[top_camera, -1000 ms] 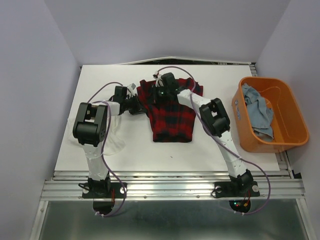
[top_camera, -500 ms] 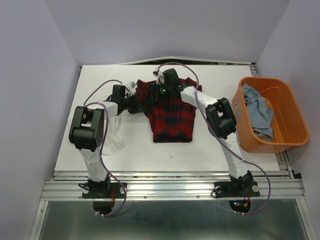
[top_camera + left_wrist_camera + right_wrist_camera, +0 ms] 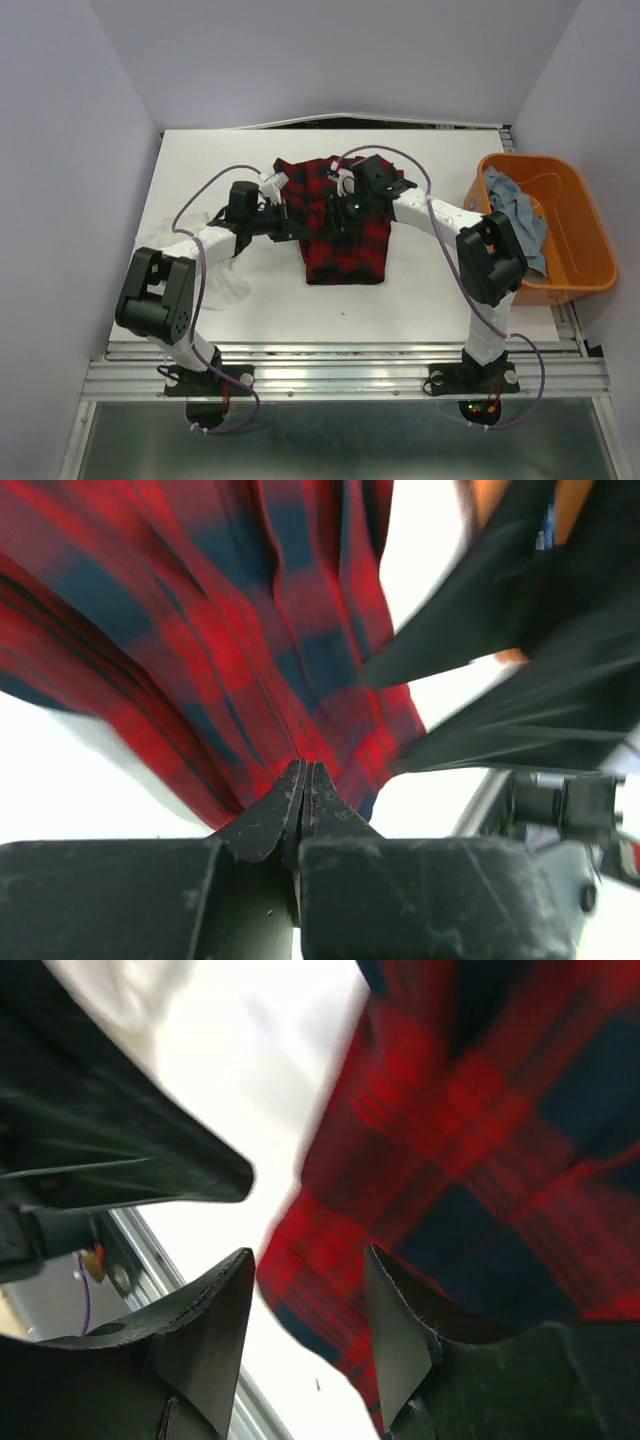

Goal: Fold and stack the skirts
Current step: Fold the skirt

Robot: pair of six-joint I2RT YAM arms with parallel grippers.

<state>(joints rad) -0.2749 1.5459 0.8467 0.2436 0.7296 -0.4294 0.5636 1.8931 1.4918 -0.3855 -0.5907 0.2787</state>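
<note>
The red-and-black plaid skirt (image 3: 345,240) lies mid-table. My left gripper (image 3: 290,222) is at its left edge. In the left wrist view the left gripper (image 3: 303,771) is shut on nothing, above the plaid skirt (image 3: 250,630). My right gripper (image 3: 332,211) hovers over the skirt's upper part. In its own view the right gripper (image 3: 308,1260) is open, with the plaid skirt (image 3: 480,1140) below and nothing between the fingers. The thin white skirt (image 3: 228,287) lies crumpled at the left, partly under the left arm. The light blue denim skirt (image 3: 516,222) is bunched in the tub.
The orange plastic tub (image 3: 545,293) stands at the table's right edge. The left arm stretches low across the table's left half. Metal rails run along the near edge. Grey walls close in the back and sides.
The right gripper has opened, let go of the plaid skirt and shifted right and nearer. The left arm has stretched out, raising its empty gripper over the skirt.
</note>
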